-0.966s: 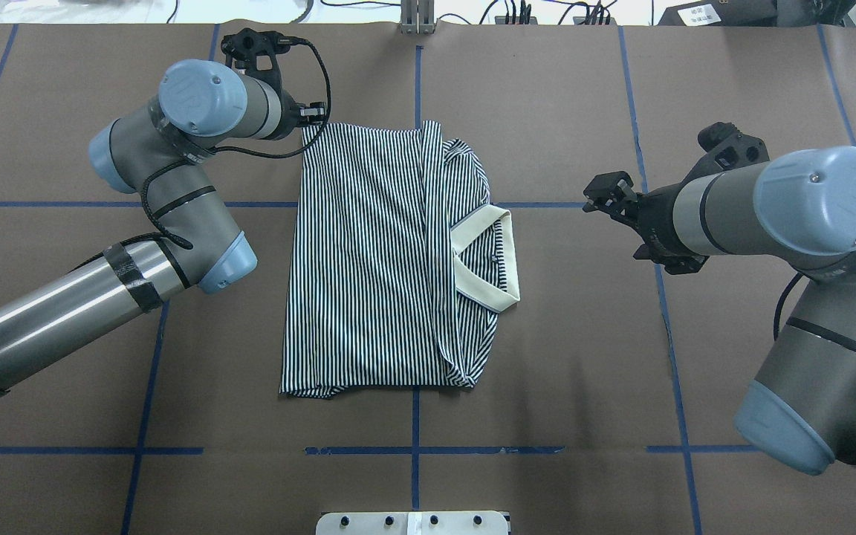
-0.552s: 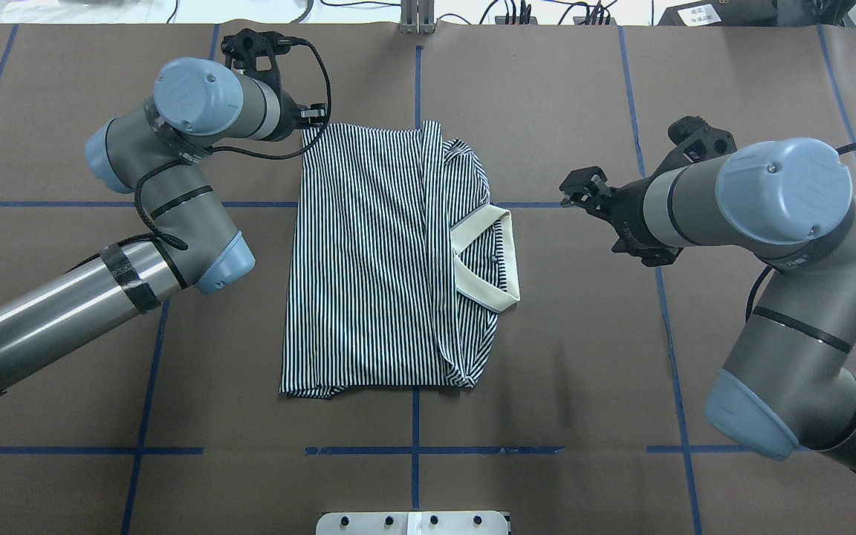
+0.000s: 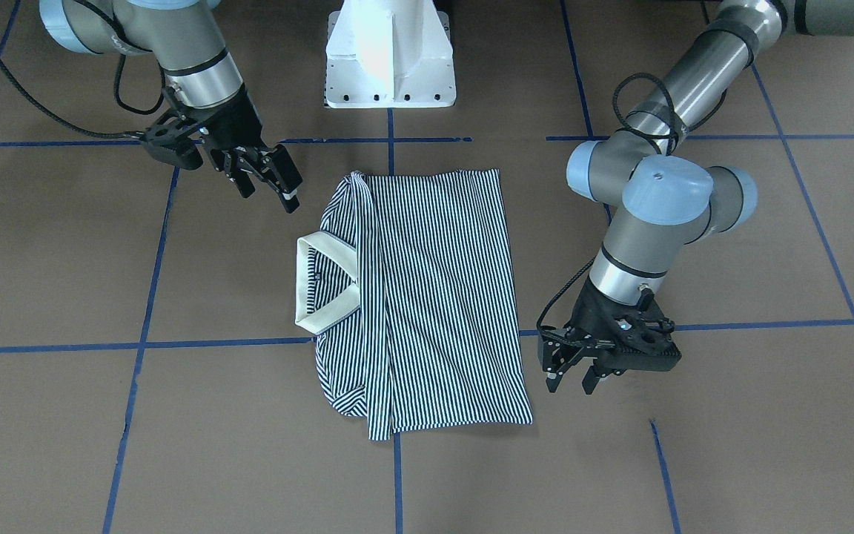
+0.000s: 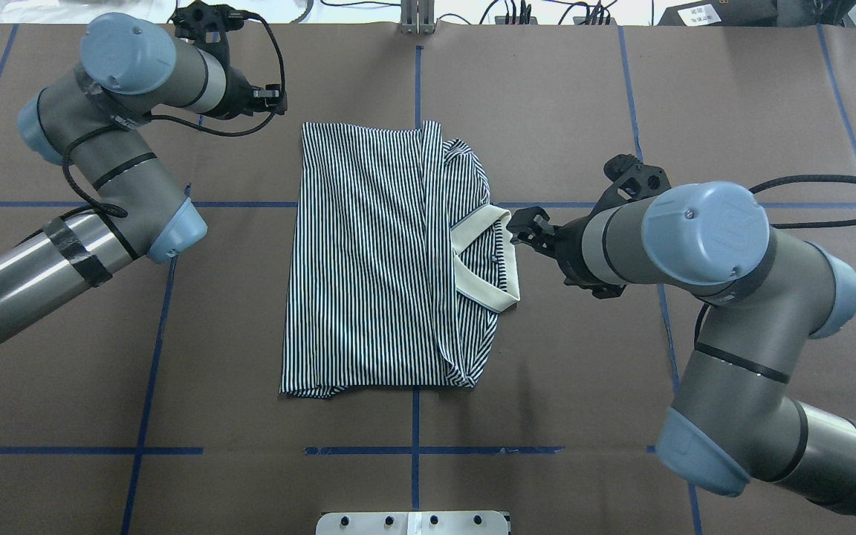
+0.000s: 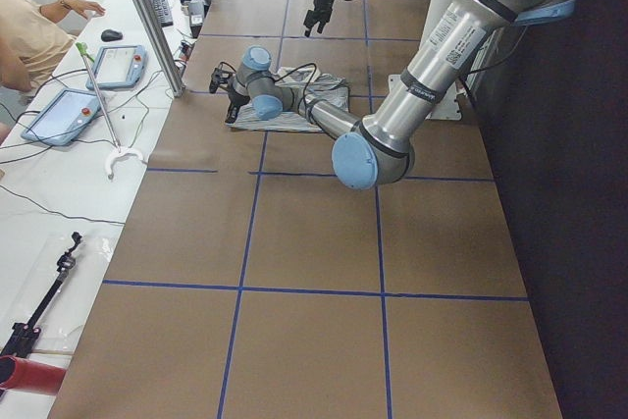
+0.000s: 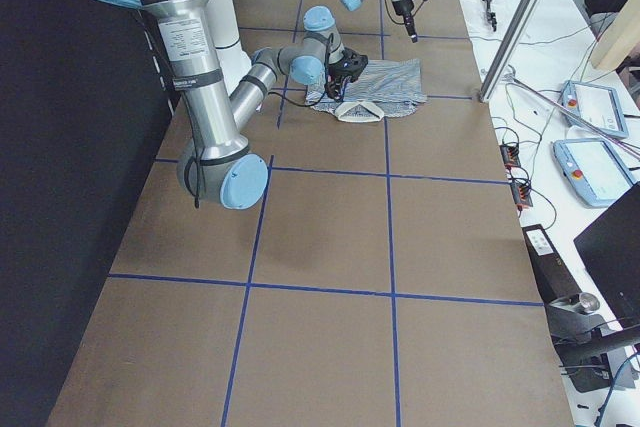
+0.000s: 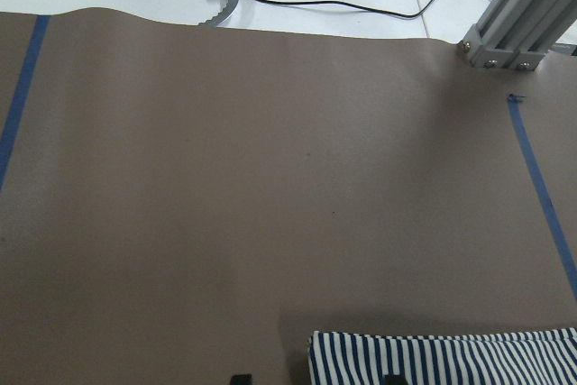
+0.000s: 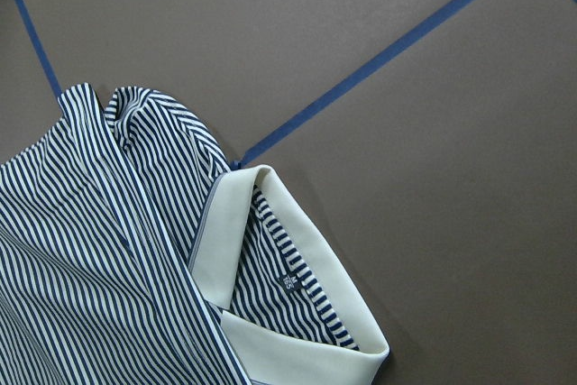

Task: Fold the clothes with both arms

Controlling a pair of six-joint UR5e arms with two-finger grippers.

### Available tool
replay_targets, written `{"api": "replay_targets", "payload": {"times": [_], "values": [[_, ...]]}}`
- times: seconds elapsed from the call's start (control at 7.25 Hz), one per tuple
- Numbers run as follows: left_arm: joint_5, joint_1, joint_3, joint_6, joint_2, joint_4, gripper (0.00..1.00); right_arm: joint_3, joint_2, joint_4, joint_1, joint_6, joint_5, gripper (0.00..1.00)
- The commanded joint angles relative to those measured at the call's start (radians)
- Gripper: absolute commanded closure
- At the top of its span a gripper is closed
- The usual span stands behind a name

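The striped polo shirt (image 4: 368, 260) lies folded lengthwise in the middle of the brown table, with its cream collar (image 4: 506, 260) on the robot's right side. My right gripper (image 4: 523, 229) hovers open just beside the collar's far end, apart from it. In the right wrist view the collar (image 8: 308, 254) and the striped cloth (image 8: 90, 250) fill the lower left. My left gripper (image 4: 273, 100) stands open and holds nothing, to the left of the shirt's far left corner. The front-facing view shows that gripper (image 3: 570, 384) with its fingers spread beside the shirt (image 3: 434, 297).
Blue tape lines (image 4: 413, 449) grid the brown table. The white pedestal base (image 3: 390, 59) stands at the robot's edge. An aluminium post (image 4: 417, 18) and cables sit along the far edge. A person (image 5: 29, 36) is at a side desk beyond it.
The left gripper has drawn away from the shirt's far left corner, leftward and farther back. The right arm has swung in toward the collar. The shirt has not moved.
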Motion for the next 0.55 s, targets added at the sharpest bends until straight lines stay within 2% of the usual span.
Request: {"api": "replay_targets", "payload": {"times": [0.0,0.14,0.41], "values": [[-0.023,-0.015,-0.096,0.018,0.062,0.005,0.42,-0.126,0.116,-0.001,-0.068,0.003,-0.044,0.00],[-0.023,-0.015,-0.102,0.018,0.072,0.005,0.42,-0.157,0.145,-0.001,-0.106,-0.006,-0.082,0.00],[-0.021,-0.015,-0.104,0.018,0.075,0.005,0.41,-0.166,0.153,-0.001,-0.150,-0.043,-0.086,0.00]]}}
